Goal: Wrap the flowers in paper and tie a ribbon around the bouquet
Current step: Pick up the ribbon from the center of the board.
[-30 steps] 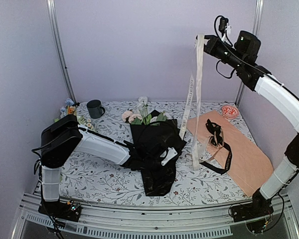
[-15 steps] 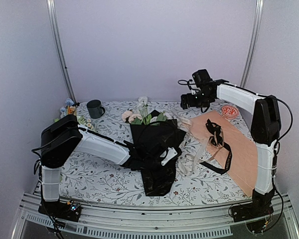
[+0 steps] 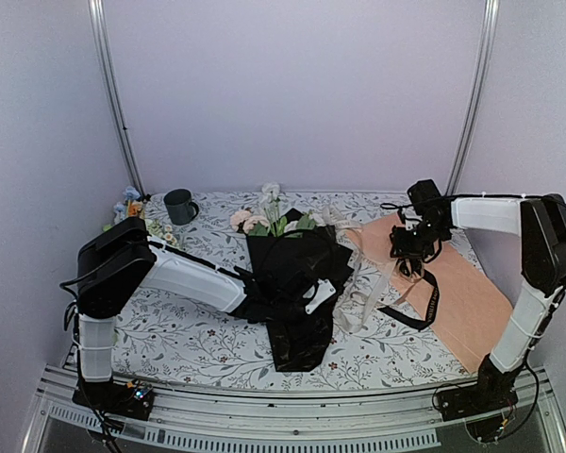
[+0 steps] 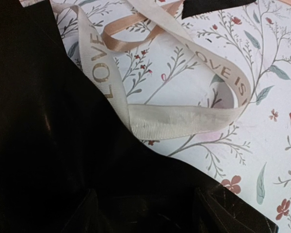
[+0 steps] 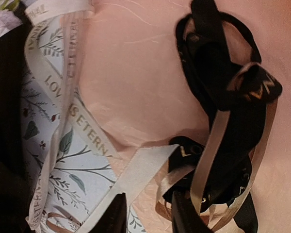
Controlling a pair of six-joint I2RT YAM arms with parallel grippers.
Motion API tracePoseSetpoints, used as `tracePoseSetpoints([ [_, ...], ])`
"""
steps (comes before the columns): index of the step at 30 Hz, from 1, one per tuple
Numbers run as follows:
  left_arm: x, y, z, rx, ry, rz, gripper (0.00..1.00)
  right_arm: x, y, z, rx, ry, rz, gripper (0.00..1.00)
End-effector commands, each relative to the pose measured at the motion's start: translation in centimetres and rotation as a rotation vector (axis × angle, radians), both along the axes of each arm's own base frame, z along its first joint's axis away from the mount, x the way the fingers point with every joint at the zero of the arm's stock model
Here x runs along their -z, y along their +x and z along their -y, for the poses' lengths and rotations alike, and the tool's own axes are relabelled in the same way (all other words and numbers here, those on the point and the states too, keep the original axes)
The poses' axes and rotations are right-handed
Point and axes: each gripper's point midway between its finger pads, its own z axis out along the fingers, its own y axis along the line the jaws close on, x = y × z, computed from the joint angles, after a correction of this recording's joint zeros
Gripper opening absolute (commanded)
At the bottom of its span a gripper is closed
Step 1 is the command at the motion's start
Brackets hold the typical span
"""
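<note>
- My right arm had swung down from high above the table (image 3: 198, 340); the ribbon (image 4: 184, 119) it had lifted now lay in loose loops just beside the bouquet (image 3: 297, 269).
- Nothing was tied yet, I judged.
- My right tool (image 5: 145, 216) hung low over the peach sheet (image 3: 472, 302) by the black ribbon (image 3: 424, 304), fingers partly spread, empty.
- My left tool (image 3: 300, 298) sat buried in the black paper; its state I could not tell.
</note>
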Motion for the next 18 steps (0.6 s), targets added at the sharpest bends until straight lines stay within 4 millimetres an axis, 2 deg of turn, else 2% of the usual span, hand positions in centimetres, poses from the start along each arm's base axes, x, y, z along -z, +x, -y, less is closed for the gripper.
tracePoseSetpoints([
  [1, 7.7, -2.6, -7.4, -0.028, 0.306, -0.146, 0.68, 1.2, 0.2, 0.7, 0.058, 0.083, 0.003, 0.23],
  [4, 7.7, -2.7, -7.4, -0.027, 0.306, -0.147, 0.68, 2.9, 0.0, 1.6, 0.075, 0.078, -0.037, 0.22],
  [7, 7.7, -2.7, -7.5, -0.028, 0.306, -0.147, 0.68, 4.7, -0.6, 4.0, 0.137, 0.062, -0.083, 0.2],
  [9, 7.7, -2.7, -7.5, -0.029, 0.306, -0.147, 0.68, 5.1, -1.1, 5.8, 0.191, 0.063, -0.094, 0.2],
  [12, 7.8, -2.8, -7.5, -0.026, 0.309, -0.147, 0.68, 5.1, -1.6, 9.2, 0.278, 0.019, -0.084, 0.21],
  [14, 7.7, -2.7, -7.5, -0.024, 0.308, -0.145, 0.68, 4.9, -2.0, 12.2, 0.355, -0.03, -0.068, 0.21],
  [18, 7.9, -2.7, -7.7, -0.025, 0.312, -0.146, 0.68, 2.4, -2.5, 17.3, 0.49, -0.048, 0.004, 0.21],
])
